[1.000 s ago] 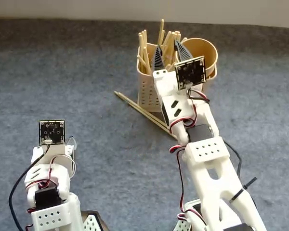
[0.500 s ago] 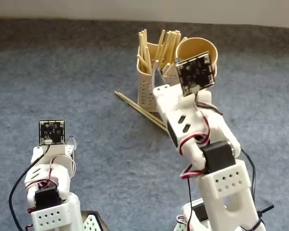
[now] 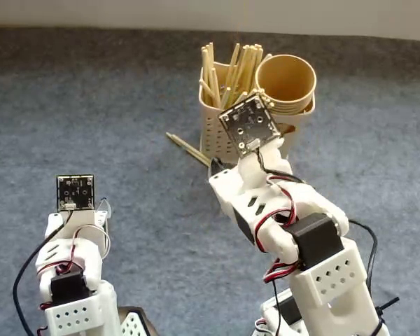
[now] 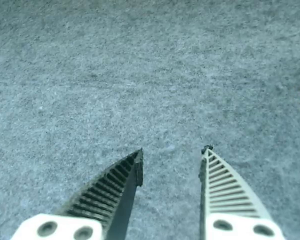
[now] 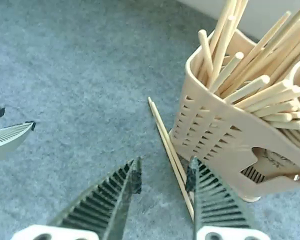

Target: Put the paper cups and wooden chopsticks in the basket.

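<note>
Beside the basket [image 5: 215, 135], the chopsticks [image 5: 164, 132] lie on the table [image 5: 65, 75] under the right end effector [image 5: 165, 167], whose jaws are held apart; both sticks should be centred before closing.

Pulled back the right gripper [image 5: 165, 167] from above the basket [image 5: 215, 145], where it hung over the rim a second ago. Came down and nearer to the arm's base, now just beside the basket's perforated wall, above the loose chopsticks [image 5: 165, 135] lying there.

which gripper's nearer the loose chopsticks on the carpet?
Right. Right gripper is at the loose wooden chopsticks beside the beige slotted basket; left gripper is far off over grey carpet.
</note>
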### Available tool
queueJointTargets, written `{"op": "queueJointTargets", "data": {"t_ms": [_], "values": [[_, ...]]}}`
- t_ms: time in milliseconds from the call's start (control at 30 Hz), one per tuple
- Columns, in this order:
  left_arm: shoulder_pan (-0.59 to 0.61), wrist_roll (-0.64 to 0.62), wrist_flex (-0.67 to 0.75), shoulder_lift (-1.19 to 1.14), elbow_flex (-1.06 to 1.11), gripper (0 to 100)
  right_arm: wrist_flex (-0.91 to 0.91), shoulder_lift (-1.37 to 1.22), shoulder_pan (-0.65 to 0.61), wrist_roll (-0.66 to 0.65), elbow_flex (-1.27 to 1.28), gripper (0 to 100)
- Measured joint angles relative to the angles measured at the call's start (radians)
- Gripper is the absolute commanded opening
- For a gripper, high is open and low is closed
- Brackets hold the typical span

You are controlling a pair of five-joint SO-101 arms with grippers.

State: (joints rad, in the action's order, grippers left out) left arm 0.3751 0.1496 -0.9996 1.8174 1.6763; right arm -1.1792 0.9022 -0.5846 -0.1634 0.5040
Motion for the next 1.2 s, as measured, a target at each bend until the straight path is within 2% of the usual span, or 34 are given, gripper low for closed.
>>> {"op": "queueJointTargets", "data": {"t_ms": [233,633,833,1200], "values": [[0.0,0.0,0.0,0.0,0.0,19,0.0,0.0,-0.072,-0.127,0.167,15.6],[0.0,0.0,0.0,0.0,0.0,19,0.114,-0.025,-0.074,-0.315,0.35,15.5],[0.0,0.0,0.0,0.0,0.0,19,0.157,-0.265,-0.023,-0.344,0.321,15.5],[0.0,0.0,0.0,0.0,0.0,19,0.186,-0.75,0.11,-0.453,0.054,15.5]]}}
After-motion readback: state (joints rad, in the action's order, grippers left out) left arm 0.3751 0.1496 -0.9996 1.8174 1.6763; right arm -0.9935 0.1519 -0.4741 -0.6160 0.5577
